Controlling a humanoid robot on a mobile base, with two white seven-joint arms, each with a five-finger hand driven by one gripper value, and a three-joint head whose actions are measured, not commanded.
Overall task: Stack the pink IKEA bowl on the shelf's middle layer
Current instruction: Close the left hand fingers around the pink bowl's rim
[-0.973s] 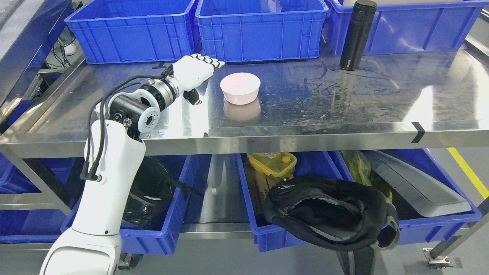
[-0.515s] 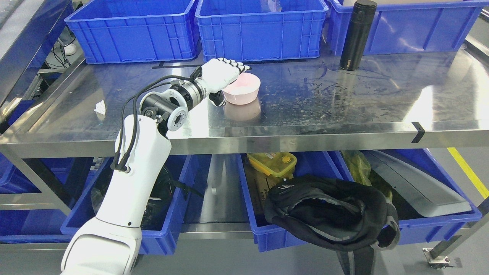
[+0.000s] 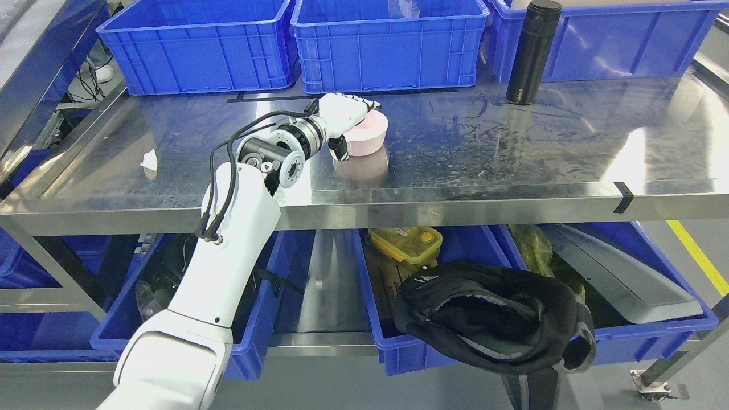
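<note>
My left hand [image 3: 342, 111] reaches over the pink bowl [image 3: 369, 132] on the steel shelf [image 3: 512, 148], fingers [image 3: 364, 104] stretched across the far left rim and the thumb [image 3: 340, 149] pressed against the outer wall on the bowl's left side — not yet a grip around the rim, the bowl standing upright on the metal with its blurred reflection just in front of it. Along the back of the same surface stand three blue crates: one at the left [image 3: 196, 42], one in the middle [image 3: 390, 42] and one at the right [image 3: 615, 37]; what lies inside them cannot be made out from this angle. A black flask [image 3: 532, 51] stands upright in front of the right crate, well apart from the bowl. A small white scrap [image 3: 149, 159] lies on the steel near the left edge, and a strip of black tape [image 3: 622, 197] wraps the front lip at the right. On the layer below, a blue bin [image 3: 398, 347] holds a yellow lidded box [image 3: 405, 242], with a black bag [image 3: 490, 319] slumped over its front wall, and another bin at the lower left [image 3: 250, 336] sits partly hidden behind my white arm [image 3: 228, 250]. Beyond the frame's right corner, grey floor carries a yellow line [image 3: 697, 256].
</note>
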